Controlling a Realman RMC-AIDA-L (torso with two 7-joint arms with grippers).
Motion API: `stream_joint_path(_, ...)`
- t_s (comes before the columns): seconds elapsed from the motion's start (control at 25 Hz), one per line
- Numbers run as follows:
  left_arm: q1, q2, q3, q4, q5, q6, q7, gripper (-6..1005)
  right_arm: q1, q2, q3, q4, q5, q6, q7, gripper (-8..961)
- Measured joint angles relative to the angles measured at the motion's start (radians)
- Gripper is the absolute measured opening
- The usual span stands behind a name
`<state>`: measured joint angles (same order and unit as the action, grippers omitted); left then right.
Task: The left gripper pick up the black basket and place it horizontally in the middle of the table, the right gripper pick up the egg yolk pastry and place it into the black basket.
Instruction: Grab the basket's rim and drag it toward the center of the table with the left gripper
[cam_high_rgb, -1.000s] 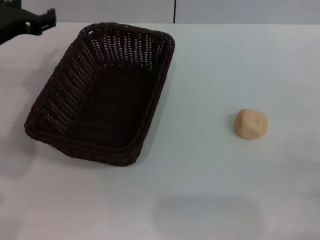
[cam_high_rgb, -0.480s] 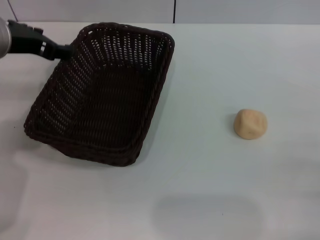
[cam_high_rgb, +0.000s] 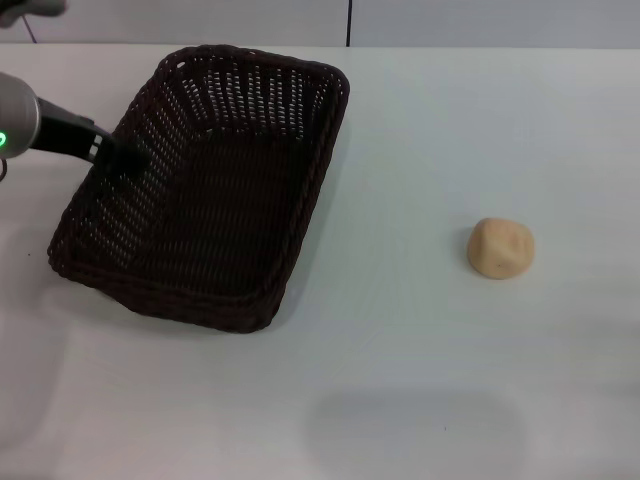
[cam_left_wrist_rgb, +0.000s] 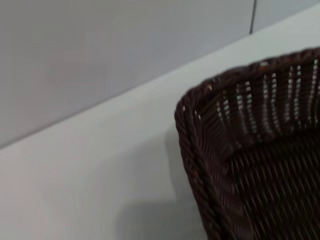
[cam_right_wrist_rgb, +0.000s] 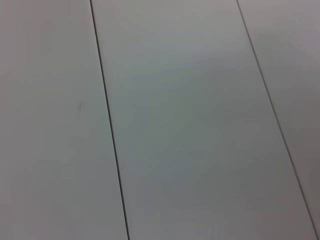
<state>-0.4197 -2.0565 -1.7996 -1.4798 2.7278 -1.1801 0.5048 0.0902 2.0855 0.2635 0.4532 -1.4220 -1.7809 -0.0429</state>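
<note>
The black basket (cam_high_rgb: 318, 175) stands on the left half of the white table (cam_high_rgb: 450, 130), its long side running front to back, slightly slanted. My left gripper (cam_high_rgb: 125, 158), on the silver arm with the green light, reaches in from the left and sits at the basket's left rim, dark against the weave. The left wrist view shows a rounded corner of the basket (cam_left_wrist_rgb: 200, 150) close up, with none of my fingers in it. The egg yolk pastry (cam_high_rgb: 501, 248) lies alone on the table to the right. The right gripper is out of view.
A grey wall with a dark vertical seam (cam_high_rgb: 349, 22) runs behind the table's far edge. The right wrist view shows only grey panels with thin dark seams (cam_right_wrist_rgb: 107, 120).
My left arm has come in from the far left corner and moved down and right to the basket's left rim. The basket and the pastry have not moved.
</note>
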Motion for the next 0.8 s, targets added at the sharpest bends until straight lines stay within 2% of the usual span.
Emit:
stream_joint_path(0.24,-0.031,-0.001,0.000,0.047,0.028,-0.029,-0.009,780,0.000,0.000,-0.004,0.001,0.000,0.000,0.000,798)
stream_joint_path(0.32,-0.073,-0.001,0.001,0.095,0.067,-0.065,-0.023,780,0.000,0.000,-0.008,0.002,0.001,0.000,0.000,797)
stream_joint_path(0.56,-0.101,-0.002,0.012,0.096,0.082,-0.116,-0.023,780,0.003,0.001,-0.012,0.001,0.004,0.000,0.000,796)
stream_joint_path(0.64,-0.110,-0.003,0.022,0.097,0.087,-0.120,-0.021,619,0.004,0.001,-0.012,0.001,0.004,0.000,0.000,795)
stream_joint_path(0.8,-0.117,-0.003,0.024,0.103,0.093,-0.120,-0.021,538,0.005,0.001,-0.012,0.001,0.004,0.000,0.000,794)
